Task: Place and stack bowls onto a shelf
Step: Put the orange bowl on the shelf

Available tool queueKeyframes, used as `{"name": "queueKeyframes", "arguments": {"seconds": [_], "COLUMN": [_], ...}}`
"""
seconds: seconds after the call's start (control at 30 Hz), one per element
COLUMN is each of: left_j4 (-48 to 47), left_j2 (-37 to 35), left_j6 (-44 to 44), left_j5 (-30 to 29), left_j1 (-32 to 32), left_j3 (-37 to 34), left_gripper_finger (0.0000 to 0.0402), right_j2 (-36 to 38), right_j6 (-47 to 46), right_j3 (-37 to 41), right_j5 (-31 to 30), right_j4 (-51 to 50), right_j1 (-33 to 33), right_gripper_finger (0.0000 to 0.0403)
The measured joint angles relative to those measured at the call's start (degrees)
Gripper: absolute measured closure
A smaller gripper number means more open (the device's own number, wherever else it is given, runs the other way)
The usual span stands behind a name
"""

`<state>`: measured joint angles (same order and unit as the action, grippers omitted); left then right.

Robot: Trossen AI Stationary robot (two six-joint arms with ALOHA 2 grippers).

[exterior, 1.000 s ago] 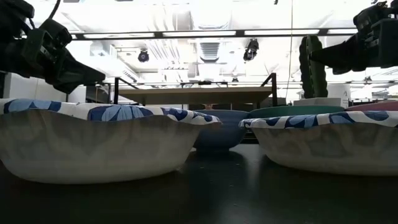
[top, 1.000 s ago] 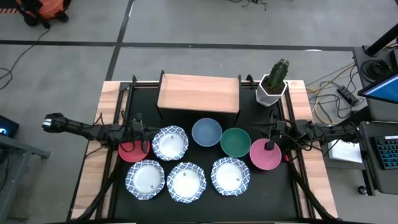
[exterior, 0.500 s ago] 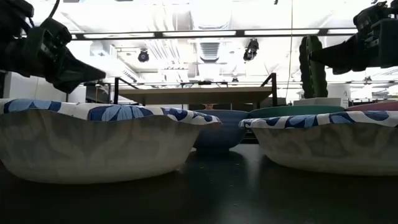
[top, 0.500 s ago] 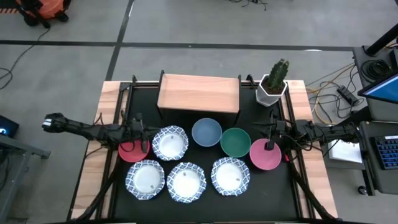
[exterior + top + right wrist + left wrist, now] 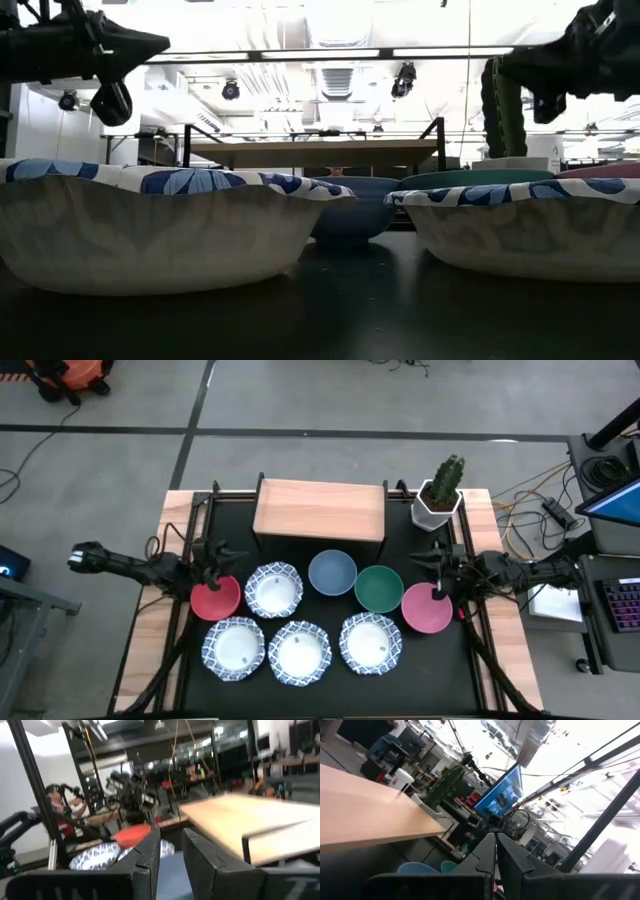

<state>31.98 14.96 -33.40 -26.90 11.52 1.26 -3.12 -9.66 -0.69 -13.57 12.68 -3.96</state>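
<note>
Black table point(image 5: 440, 660), shelf point(image 5: 320, 510) at 12 o'clock edge, top bare. Cactus pot point(image 5: 438, 500) at 1 o'clock, just beside shelf. Bowls: blue point(image 5: 332, 572), green point(image 5: 379, 588), pink point(image 5: 427, 608), red point(image 5: 215, 598) in middle row w/ one patterned bowl point(image 5: 273, 589); three more patterned point(image 5: 233, 648) point(image 5: 300, 653) point(image 5: 371, 643) along 6 o'clock row. None on shelf yet. Left gripper point(image 5: 222, 555) at 9 o'clock above red bowl, fingers pressed together, empty. Right gripper point(image 5: 428, 560) at 3 o'clock over pink bowl, fingers point(image 5: 202, 857) slightly apart, gap visible, holding nothing.
</note>
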Motion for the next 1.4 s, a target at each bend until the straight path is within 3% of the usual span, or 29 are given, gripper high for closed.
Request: {"name": "queueKeyframes", "arguments": {"seconds": [0.27,0.53,0.73,0.87,1.07,1.2,1.3,1.4], "left_j4": [0.16,4.67,-0.47,-18.50,-66.25,-92.76,-104.14,-106.47], "left_j2": [0.37,8.23,18.45,23.14,31.92,39.78,45.04,48.85], "left_j6": [1.72,-11.90,-12.56,-15.24,-31.27,-41.95,-46.49,-47.26], "left_j5": [-1.10,-4.73,-3.64,-1.52,-0.28,8.29,15.52,19.28], "left_j1": [0.01,0.06,0.06,0.11,0.16,0.13,0.27,1.21], "left_j3": [0.00,0.49,10.66,21.65,42.59,53.88,59.08,60.71], "left_gripper_finger": [0.0402,0.0402,0.0402,0.0402,0.0402,0.0402,0.0402,0.0402], "right_j2": [-2.72,-11.69,-17.78,-20.11,-21.77,-22.11,-22.09,-22.10], "right_j6": [4.88,6.16,8.09,8.41,8.74,9.62,10.16,10.37], "right_j3": [-2.77,-9.58,-16.62,-22.04,-29.80,-32.98,-33.78,-33.48], "right_j5": [-8.15,-9.10,-8.62,-5.94,-5.87,-5.90,-5.92,-5.92], "right_j4": [0.97,-0.86,-1.02,-5.88,-14.86,-18.26,-18.50,-18.68], "right_j1": [1.73,6.18,7.74,7.65,7.65,7.65,7.65,7.65], "right_gripper_finger": [0.0332,0.0332,0.0332,0.0332,0.0332,0.0332,0.0332,0.0332]}}
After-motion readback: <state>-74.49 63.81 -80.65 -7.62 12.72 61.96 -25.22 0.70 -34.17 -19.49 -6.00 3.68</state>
